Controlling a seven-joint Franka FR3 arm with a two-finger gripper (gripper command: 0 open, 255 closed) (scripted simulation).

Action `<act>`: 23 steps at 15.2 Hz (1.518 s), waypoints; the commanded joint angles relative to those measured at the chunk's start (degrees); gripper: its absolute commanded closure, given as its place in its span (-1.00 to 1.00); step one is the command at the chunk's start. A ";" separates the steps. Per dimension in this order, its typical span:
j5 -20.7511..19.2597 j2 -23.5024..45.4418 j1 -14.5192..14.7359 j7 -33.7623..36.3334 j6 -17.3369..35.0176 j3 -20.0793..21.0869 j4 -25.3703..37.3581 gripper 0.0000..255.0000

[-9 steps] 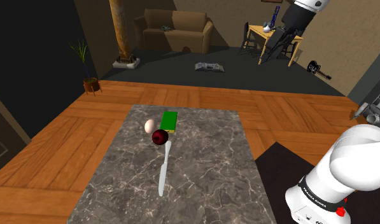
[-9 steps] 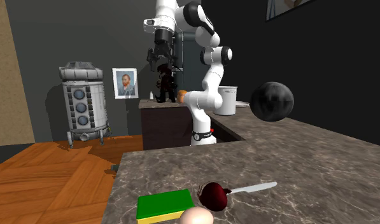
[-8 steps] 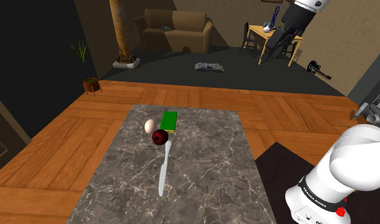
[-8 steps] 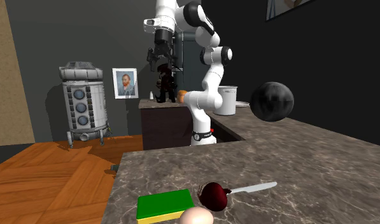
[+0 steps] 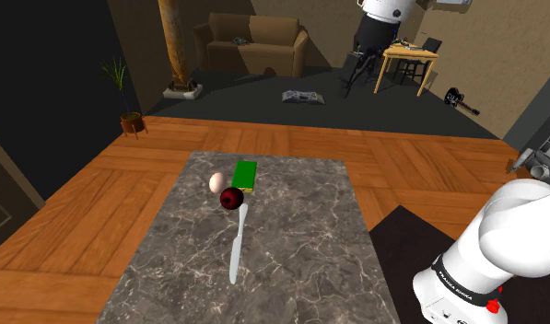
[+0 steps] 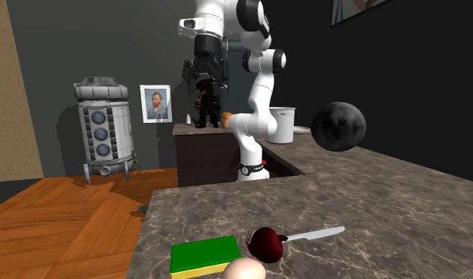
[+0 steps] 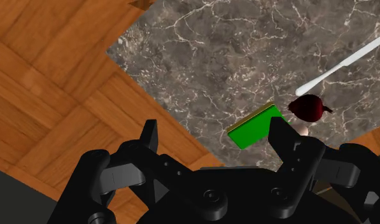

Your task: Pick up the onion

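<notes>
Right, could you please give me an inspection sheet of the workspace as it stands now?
Surface: marble table, with a wood floor around it.
Job's thing: dark red onion, lying on the table, not held.
Clutter: egg, green block and knife, all close by the onion.
Gripper: gripper open, high above the table, well away from the onion.
Cables: nothing seen.
Surroundings: sofa, potted plant, small table, guitar, portrait on the wall.
</notes>
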 commanded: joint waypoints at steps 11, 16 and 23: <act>-9.66 26.63 3.46 9.15 -3.37 13.29 17.25 -1.00; -15.89 39.32 6.87 13.15 -7.33 16.90 26.65 -1.00; -24.38 57.97 14.79 16.33 -15.16 18.46 42.46 -1.00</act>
